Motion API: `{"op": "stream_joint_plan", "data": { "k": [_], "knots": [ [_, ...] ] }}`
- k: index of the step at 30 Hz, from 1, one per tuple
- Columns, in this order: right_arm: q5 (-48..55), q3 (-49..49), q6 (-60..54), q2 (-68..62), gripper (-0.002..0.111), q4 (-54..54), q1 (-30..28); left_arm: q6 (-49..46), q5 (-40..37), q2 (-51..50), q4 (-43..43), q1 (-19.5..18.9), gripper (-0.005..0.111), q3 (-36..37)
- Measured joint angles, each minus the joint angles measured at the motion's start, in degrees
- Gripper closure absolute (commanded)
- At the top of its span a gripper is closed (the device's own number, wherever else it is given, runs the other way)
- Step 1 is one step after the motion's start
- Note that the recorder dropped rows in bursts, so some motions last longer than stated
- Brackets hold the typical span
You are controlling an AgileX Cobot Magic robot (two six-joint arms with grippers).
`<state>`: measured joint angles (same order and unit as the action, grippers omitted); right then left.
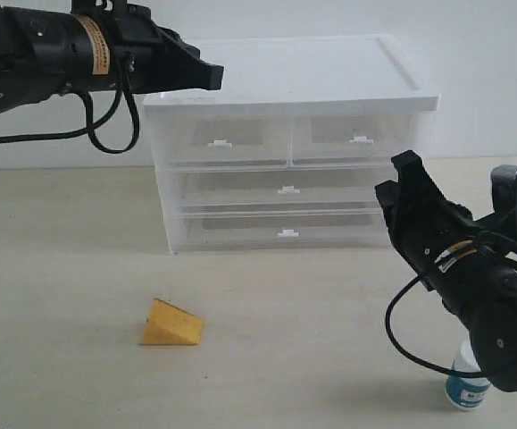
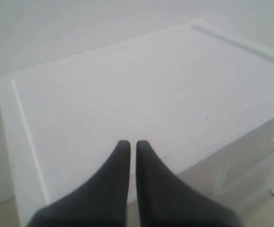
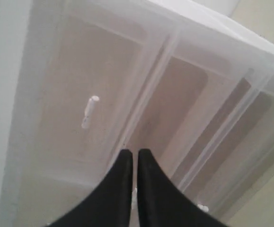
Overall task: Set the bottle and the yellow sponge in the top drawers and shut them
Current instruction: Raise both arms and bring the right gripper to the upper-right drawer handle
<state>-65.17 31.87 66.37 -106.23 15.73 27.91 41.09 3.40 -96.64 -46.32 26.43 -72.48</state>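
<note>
The yellow sponge [image 1: 170,323] lies on the table, front left of the drawer unit [image 1: 285,80]. The bottle [image 1: 466,386] stands at the front right, mostly hidden behind my right arm. Both top drawers, left [image 1: 220,143] and right [image 1: 359,140], sit pushed in. My left gripper [image 1: 213,76] [image 2: 133,142] hovers shut and empty above the unit's white top [image 2: 127,94]. My right gripper [image 1: 396,175] [image 3: 135,151] is shut and empty, just in front of the unit's right side, facing the right top drawer [image 3: 80,94] and its handle [image 3: 89,111].
Two full-width drawers [image 1: 287,190] [image 1: 287,234] sit shut below the top pair. A pale wall rises behind the unit. The beige table [image 1: 312,331] stretches between the sponge and the bottle. Black cables hang from both arms.
</note>
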Motion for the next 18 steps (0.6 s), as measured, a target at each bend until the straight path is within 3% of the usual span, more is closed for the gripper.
{"op": "stream_joint_plan", "data": {
  "k": [3,6,11,18],
  "knots": [
    [-0.3,1.8,5.8,-2.1,0.07,-0.6,0.0,-0.2,3.2,-1.6,0.0,0.0,0.103,-0.2],
    [-0.3,3.3,7.0,-2.8,0.061,-0.7,0.0,-0.2,3.5,-3.1,-0.1,0.0,0.103,-1.1],
    [-0.4,4.1,7.5,-3.2,0.06,-0.8,0.0,0.8,3.7,-6.5,-0.1,0.0,0.103,-3.4],
    [0.7,4.1,7.5,-3.2,0.06,0.1,0.0,2.3,-3.4,-7.2,-0.1,1.0,0.103,-3.4]
  ]
}}
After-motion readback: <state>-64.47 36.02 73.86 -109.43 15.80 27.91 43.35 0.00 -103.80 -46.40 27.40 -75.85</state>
